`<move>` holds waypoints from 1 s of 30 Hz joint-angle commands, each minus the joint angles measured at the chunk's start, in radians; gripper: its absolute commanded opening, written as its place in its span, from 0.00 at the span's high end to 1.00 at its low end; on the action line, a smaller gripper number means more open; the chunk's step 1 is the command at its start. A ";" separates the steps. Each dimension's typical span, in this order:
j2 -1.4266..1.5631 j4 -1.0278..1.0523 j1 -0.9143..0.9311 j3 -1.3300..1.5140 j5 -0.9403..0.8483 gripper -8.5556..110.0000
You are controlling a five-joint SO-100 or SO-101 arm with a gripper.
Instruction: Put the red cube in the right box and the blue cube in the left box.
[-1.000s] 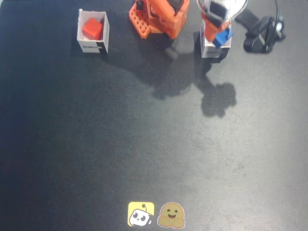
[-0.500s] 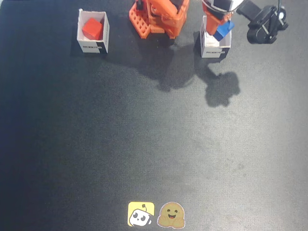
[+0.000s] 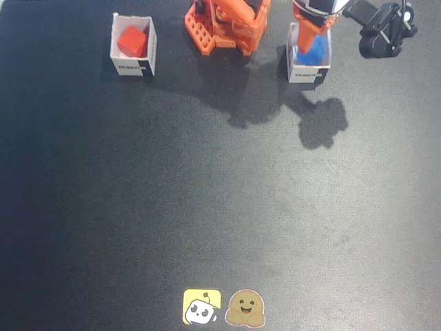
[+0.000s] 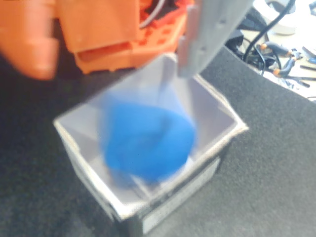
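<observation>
The red cube (image 3: pixel 131 41) lies inside the white box (image 3: pixel 132 66) at the left of the fixed view. The blue cube (image 3: pixel 317 49) is in the white box (image 3: pixel 308 74) at the right of that view. My gripper (image 3: pixel 311 34) hangs straight over this box, its fingers reaching down to the cube. In the wrist view the blue cube (image 4: pixel 145 140) is motion-blurred inside the box (image 4: pixel 163 212). My gripper (image 4: pixel 113 74) is open, with the orange finger (image 4: pixel 29 44) at the left and the grey finger (image 4: pixel 212 34) at the right, both clear of the cube.
The orange arm base (image 3: pixel 227 24) stands between the two boxes at the back of the black mat. My black wrist camera hangs at the back right. Two stickers (image 3: pixel 224 307) lie at the front edge. Cables and tools (image 4: pixel 276 47) lie beyond the mat.
</observation>
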 commanded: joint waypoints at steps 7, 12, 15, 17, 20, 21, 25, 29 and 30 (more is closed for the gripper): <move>0.011 0.008 0.015 -0.023 -0.005 0.85; -0.026 0.015 0.117 -0.032 -0.087 0.93; -0.034 0.012 0.156 -0.048 -0.114 0.93; -0.057 0.012 0.198 -0.075 -0.129 0.93; -0.086 0.003 0.273 -0.117 -0.143 0.93; -0.097 -0.006 0.298 -0.127 -0.144 0.93; -0.101 -0.058 0.437 -0.140 -0.160 0.93; -0.100 -0.083 0.569 -0.156 -0.187 0.93; -0.097 -0.080 0.604 -0.163 -0.195 0.93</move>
